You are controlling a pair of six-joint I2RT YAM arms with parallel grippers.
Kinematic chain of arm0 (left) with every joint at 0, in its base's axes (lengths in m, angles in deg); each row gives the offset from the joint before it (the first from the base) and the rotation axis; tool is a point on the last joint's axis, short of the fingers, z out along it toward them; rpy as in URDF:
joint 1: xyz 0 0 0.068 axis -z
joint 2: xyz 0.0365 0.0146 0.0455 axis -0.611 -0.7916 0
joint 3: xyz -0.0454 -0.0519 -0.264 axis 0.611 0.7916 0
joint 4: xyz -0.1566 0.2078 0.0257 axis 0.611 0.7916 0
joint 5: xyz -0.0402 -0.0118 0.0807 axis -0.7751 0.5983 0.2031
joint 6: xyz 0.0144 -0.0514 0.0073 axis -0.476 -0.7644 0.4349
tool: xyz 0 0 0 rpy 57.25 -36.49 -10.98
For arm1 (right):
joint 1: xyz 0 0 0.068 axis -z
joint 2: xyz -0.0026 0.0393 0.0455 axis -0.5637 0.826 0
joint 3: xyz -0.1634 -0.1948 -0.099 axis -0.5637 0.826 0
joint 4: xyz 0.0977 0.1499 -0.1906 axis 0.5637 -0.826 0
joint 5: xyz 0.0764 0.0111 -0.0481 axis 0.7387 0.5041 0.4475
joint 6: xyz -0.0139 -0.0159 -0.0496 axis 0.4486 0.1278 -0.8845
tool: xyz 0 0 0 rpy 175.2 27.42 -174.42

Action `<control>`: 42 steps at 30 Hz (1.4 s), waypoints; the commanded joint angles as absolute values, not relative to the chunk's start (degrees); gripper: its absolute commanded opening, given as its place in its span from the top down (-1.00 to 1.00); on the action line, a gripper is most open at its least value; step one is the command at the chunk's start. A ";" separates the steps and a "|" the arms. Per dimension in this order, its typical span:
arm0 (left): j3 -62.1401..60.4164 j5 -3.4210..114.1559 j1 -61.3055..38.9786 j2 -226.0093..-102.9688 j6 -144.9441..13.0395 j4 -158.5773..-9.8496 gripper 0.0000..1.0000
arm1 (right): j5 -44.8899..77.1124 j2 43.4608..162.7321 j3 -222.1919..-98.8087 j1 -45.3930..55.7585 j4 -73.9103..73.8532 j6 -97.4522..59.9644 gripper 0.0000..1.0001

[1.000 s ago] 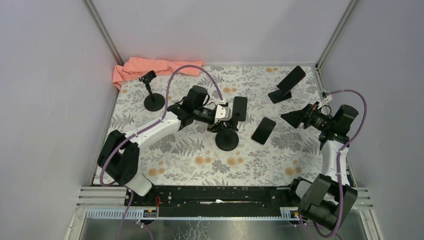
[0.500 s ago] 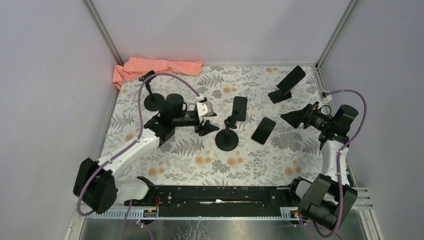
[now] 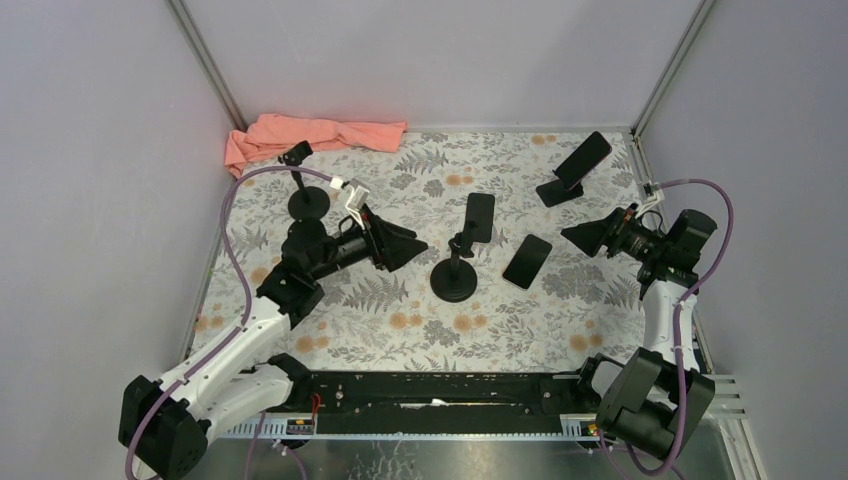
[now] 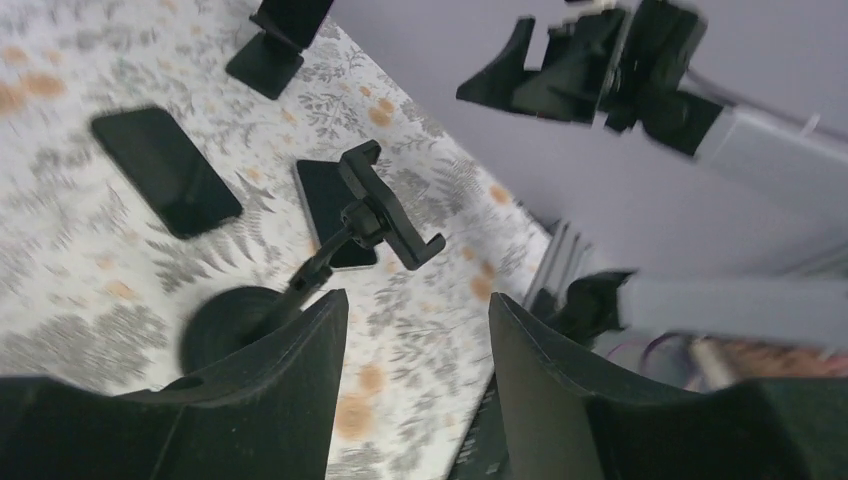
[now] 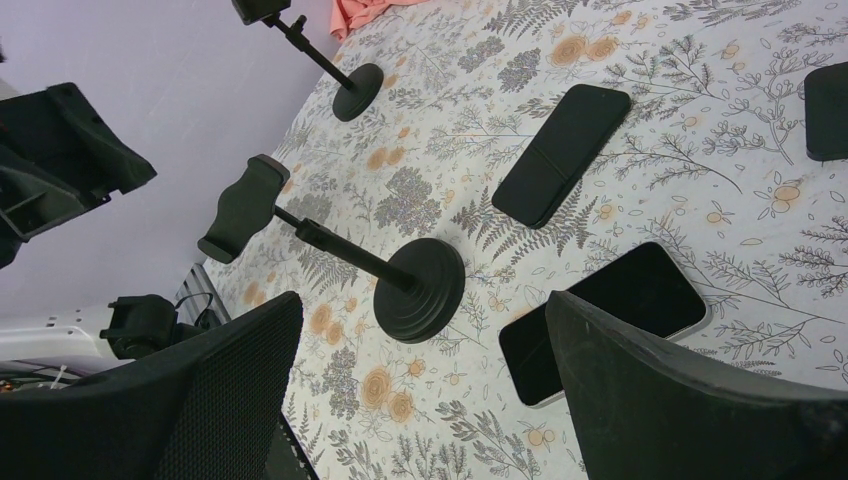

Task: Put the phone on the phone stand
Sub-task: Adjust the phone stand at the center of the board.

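While left pincer point(image 3: 405, 246) and right pincer point(image 3: 580, 237) gape empty, phone stand point(image 3: 455, 283) between, phone point(image 3: 527, 261) flat beside it.

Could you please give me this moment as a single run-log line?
left gripper: open, empty | right gripper: open, empty | centre stand: clamp empty | phone: flat on table, beside stand

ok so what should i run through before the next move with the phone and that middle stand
1. left gripper open and empty: ok
2. right gripper open and empty: ok
3. middle stand upright, its clamp free: ok
4. phone in the clamp: not ok, it lies flat on the table beside the stand
5. second phone clear of the stand base: ok
6. clamp wide enough for the phone: cannot tell
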State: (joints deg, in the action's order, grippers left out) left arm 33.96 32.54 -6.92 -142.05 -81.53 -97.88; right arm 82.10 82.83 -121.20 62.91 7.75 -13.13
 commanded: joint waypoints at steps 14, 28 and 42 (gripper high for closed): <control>26.54 57.79 2.52 -148.25 -117.10 -82.54 -0.21 | 83.53 82.05 -121.56 62.78 8.92 -13.43 -0.99; 20.62 72.80 13.50 -156.54 -119.56 -78.46 -0.25 | 83.44 82.08 -121.53 62.79 8.75 -13.52 -0.99; 16.76 76.33 14.93 -163.48 -118.27 -79.44 -0.21 | 83.62 82.12 -121.78 62.71 8.31 -13.86 -0.99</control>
State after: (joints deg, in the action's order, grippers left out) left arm 19.12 73.26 14.48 -162.25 -119.76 -78.82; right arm 82.10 82.83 -121.20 62.91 7.70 -13.18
